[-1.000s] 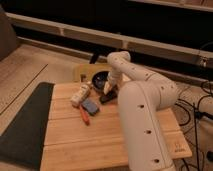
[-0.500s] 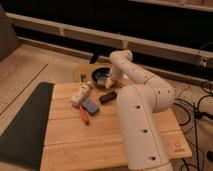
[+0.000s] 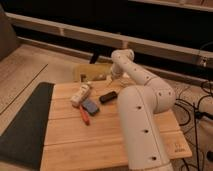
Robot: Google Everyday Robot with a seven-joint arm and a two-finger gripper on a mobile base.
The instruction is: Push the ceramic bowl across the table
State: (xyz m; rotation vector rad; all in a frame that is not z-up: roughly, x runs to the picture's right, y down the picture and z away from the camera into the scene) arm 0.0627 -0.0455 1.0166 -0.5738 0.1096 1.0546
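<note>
The white arm's pincer (image 3: 113,75) has swung further out over the counter's far edge, and the small dark ceramic bowl formerly beside it is gone from sight.

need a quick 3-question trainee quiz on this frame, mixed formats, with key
1. True or false: the gripper is at the near edge of the table.
2. Which thing lies just right of the blue block in the picture? A) black bar B) dark grey mat C) white object
3. Fill in: in the picture, the red tool lies just ___ of the blue block.

Key: 1 false, it is at the far edge; 2 A; 3 left.
</note>
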